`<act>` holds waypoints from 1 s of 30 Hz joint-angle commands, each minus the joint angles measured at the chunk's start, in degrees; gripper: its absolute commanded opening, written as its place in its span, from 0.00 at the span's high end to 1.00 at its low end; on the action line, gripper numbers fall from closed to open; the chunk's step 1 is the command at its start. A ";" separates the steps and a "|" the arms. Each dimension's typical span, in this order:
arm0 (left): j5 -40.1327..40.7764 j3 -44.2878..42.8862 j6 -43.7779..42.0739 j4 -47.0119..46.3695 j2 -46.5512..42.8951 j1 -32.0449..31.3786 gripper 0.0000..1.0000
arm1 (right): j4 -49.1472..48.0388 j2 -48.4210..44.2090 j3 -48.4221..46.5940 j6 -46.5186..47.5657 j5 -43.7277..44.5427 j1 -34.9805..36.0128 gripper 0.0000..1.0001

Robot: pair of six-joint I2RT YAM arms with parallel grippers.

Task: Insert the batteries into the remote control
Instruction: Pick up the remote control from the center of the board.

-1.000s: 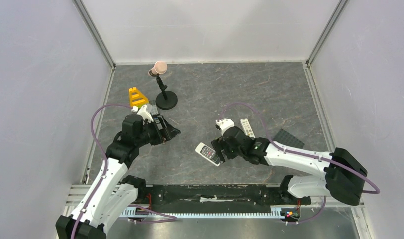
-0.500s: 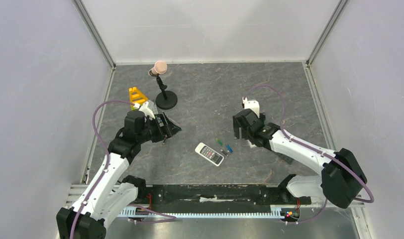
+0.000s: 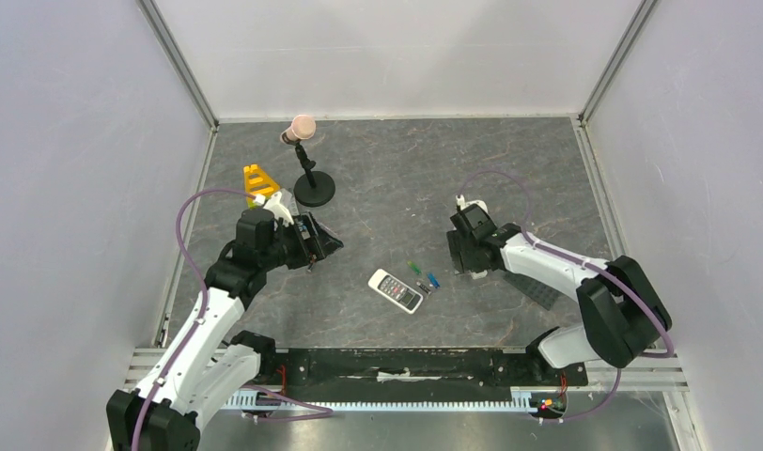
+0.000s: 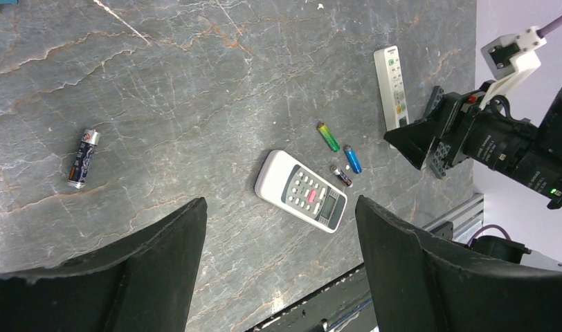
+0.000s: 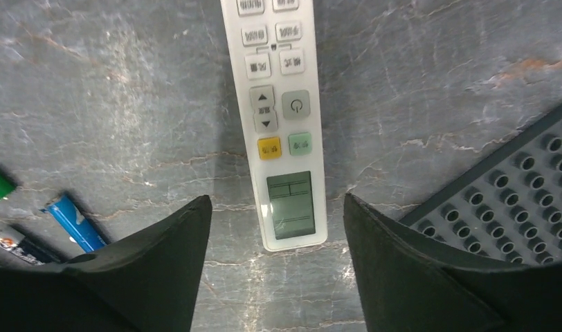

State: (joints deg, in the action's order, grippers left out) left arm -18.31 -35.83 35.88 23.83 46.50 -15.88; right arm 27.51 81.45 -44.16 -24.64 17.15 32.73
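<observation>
The grey table (image 3: 397, 169) is being shared by two arms and a scatter of small goods. The right gripper (image 3: 464, 252), being held over the table's centre a second ago, is now being hung further right, over the long white remote (image 5: 278, 117). Its jaws are being kept well apart to either side of that remote, with nothing held. This is being judged a move to take hold of the long remote. The left gripper (image 3: 314, 242) is being held spread wide and empty above the left half. A dark studded plate (image 5: 513, 200), just beside the long remote, is being shown clearly only by the right wrist view. The remote control (image 3: 396, 290) is now being left uncovered near the centre, button face up, so its back is not being offered for loading. Three batteries (image 4: 352, 158), green, blue and dark, are lying just beside it, none loaded. A lone battery (image 4: 83, 157), well apart, is being shown by the left wrist view alone.
</observation>
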 commanded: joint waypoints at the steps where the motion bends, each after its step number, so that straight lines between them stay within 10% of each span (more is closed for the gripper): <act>1: -0.27 -2.27 -2.43 -1.77 0.23 -0.12 0.16 | 0.84 1.21 1.05 2.41 -3.80 -0.69 0.30; 9: 0.16 -3.29 -3.70 -0.90 0.51 -0.12 0.17 | -0.70 1.84 2.71 2.53 -4.42 -1.47 0.36; 18: -1.30 -5.75 -5.10 -1.30 0.50 -0.12 0.17 | -1.86 -0.76 2.04 4.21 -7.16 -1.76 0.74; 30: -12.86 -12.28 -6.73 -14.10 7.65 -7.55 0.17 | -4.47 -15.05 -1.65 8.62 -38.70 -0.10 0.85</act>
State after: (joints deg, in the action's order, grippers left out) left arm -27.35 -42.81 32.88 16.01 51.13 -19.49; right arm 26.22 71.05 -44.18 -17.50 -7.09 31.53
